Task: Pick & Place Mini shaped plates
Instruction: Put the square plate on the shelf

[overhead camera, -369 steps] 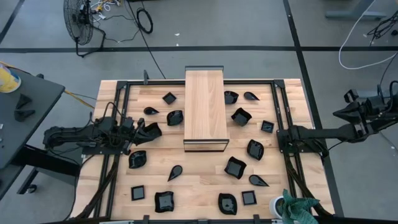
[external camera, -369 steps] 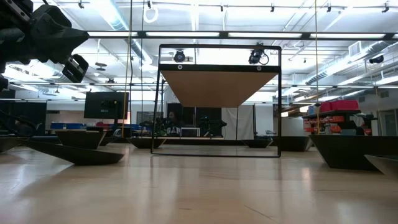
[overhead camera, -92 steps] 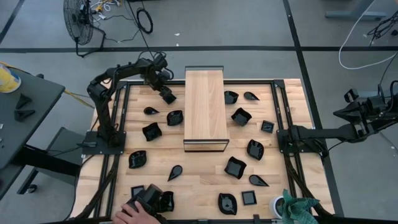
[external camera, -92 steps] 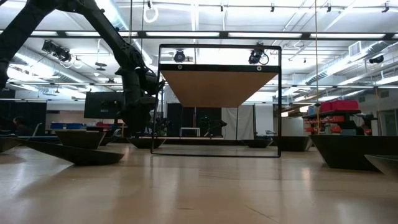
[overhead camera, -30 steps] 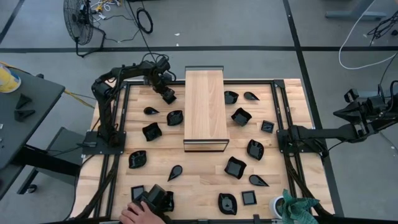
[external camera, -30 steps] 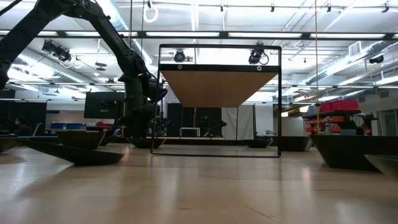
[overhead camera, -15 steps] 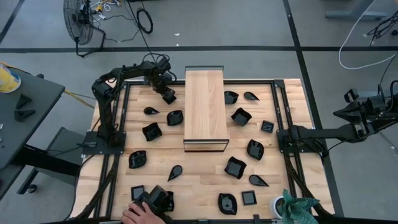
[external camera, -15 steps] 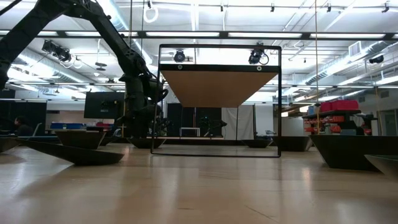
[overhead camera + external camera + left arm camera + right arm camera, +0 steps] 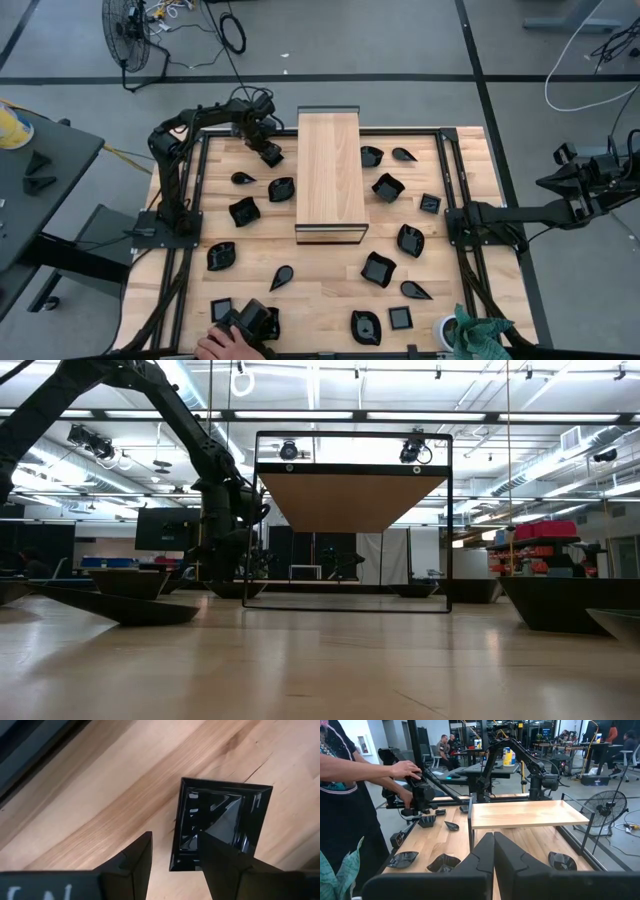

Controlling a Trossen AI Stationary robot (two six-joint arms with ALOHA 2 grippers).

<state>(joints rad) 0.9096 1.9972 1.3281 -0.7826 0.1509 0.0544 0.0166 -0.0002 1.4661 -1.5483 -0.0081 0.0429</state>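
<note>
High view: wooden table [image 9: 330,290] fills frame centre, with the long raised wooden board [image 9: 331,175] in the middle and the black mini plates scattered to either side of it. Left arm reaches to the upper left of the table; left gripper [image 9: 268,153] hangs over a small square plate [image 9: 273,157] just beside the board's left edge. Right arm lies parked at frame right, right gripper [image 9: 545,180] out beyond the table's right rim. A person's hand [image 9: 222,345] at lower left edge holds a dark device over the plates there.

Low view only: board seen from beneath on its black frame [image 9: 352,520]; left arm comes down at left of it.

Left wrist view only: square plate [image 9: 222,820] close up, glossy, flat on the wood; fingers [image 9: 131,860] apart, one over bare wood and one over the plate's near edge. Contact not clear.

Right wrist view only: right gripper [image 9: 493,851] fingers pressed together, empty; person stands at frame left.
</note>
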